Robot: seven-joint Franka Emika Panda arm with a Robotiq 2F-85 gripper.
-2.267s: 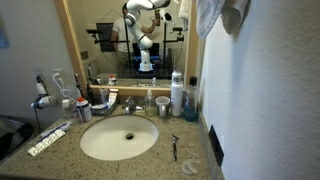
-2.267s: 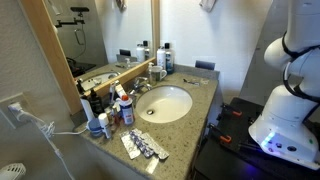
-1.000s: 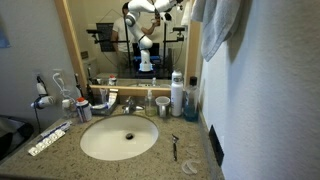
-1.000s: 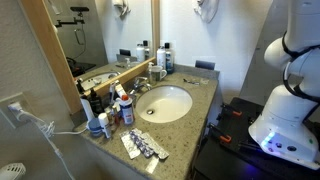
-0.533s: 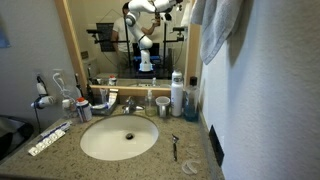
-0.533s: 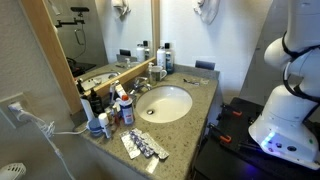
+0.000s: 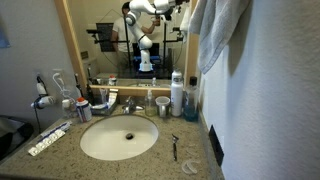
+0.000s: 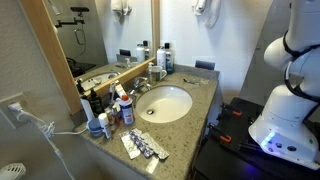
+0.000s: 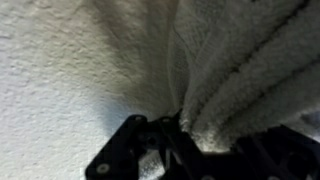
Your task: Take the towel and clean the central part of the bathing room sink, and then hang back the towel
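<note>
Writing: labels on the foil blister packs [image 7: 50, 137] at the counter's front left corner and on the bottles are too small to read. Nothing is legible in the wrist view.

Arm: in an exterior view the white robot arm [image 8: 290, 70] stands on its rounded base at the right edge, beside the counter. Its upper links run out of frame at the top. The wood-framed mirror [image 7: 110, 45] reflects the arm bent and reaching high.

Gripper: in the wrist view the dark gripper [image 9: 175, 138] sits at the bottom of the frame. The jaws look closed on a bunched fold of the large pale grey-white terry towel [image 9: 235, 60]. The cloth fans out from the fingers across the rough white wall [image 9: 60, 70].

Towel position: high on the right-hand wall, well above the counter, draping in loose folds [image 7: 222, 35]. In an exterior view only its lower end shows at the top edge [image 8: 205, 8]. It is well apart from the basin.

Surface, left to right:
- a cluster of small bottles and tubes [image 7: 75, 103]
- a chrome faucet [image 7: 130, 103]
- an oval off-white sink basin [image 7: 105, 145] with a small metal drain, set in the speckled tan-brown granite counter [image 8: 198, 105]
- a grey cup [image 7: 162, 105]
- a tall clear bottle with a dark cap [image 7: 177, 95]
- a razor [image 7: 175, 147] lying on the granite just right of the basin
</note>
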